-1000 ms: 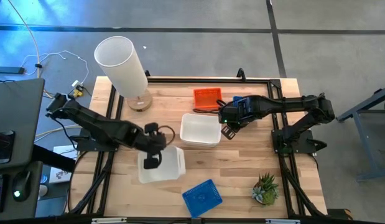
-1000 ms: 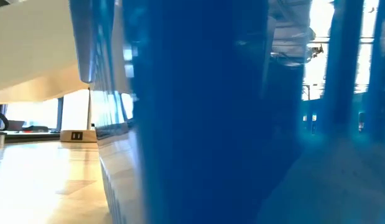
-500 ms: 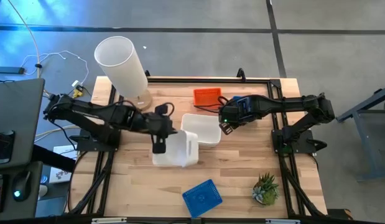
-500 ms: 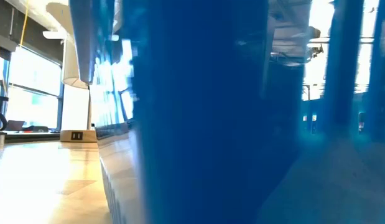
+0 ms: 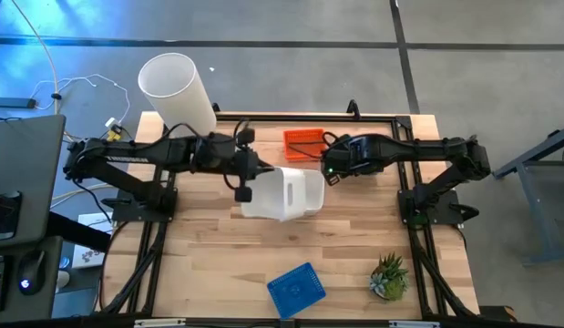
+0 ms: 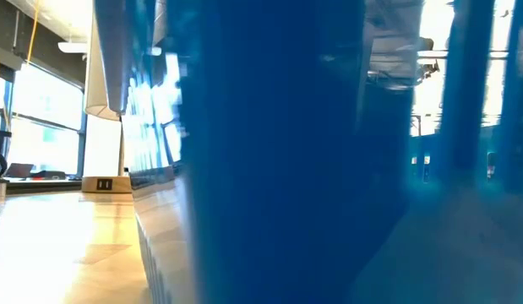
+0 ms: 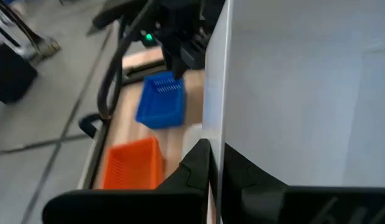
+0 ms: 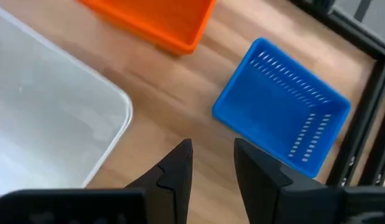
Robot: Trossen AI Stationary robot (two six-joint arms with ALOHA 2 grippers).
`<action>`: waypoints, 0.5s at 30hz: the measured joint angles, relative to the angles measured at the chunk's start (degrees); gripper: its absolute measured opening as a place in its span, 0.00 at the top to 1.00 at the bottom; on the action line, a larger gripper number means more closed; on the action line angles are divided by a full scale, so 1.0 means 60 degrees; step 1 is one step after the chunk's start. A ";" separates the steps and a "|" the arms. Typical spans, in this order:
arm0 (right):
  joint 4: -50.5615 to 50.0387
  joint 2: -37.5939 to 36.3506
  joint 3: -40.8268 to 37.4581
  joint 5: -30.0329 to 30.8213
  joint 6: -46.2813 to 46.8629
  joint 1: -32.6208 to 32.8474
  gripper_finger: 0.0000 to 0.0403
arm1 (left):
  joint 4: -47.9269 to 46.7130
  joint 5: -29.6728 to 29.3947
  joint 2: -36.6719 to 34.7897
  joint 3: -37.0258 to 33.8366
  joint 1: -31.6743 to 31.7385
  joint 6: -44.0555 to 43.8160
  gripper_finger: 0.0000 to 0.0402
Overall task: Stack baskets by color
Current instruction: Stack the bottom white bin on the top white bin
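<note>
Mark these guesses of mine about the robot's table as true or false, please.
1. The left gripper holds a white basket over another white basket. True.
2. The right gripper is carrying an orange basket. False: it is open and empty, above bare wood beside a blue basket.
3. The potted plant stands at the near right of the table. True.
4. A blue basket lies inside the orange basket. False: it lies alone near the front edge.

Left tool [image 5: 242,185] clamped shut, arm stretched toward table centre; right tool [image 8: 211,163] empty, fingers parted.
</note>
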 joint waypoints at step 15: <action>-0.0062 -0.0055 0.2319 0.0720 -0.1372 -0.1595 0.74 | 0.1552 0.1603 0.0090 0.0197 0.1340 0.0799 1.00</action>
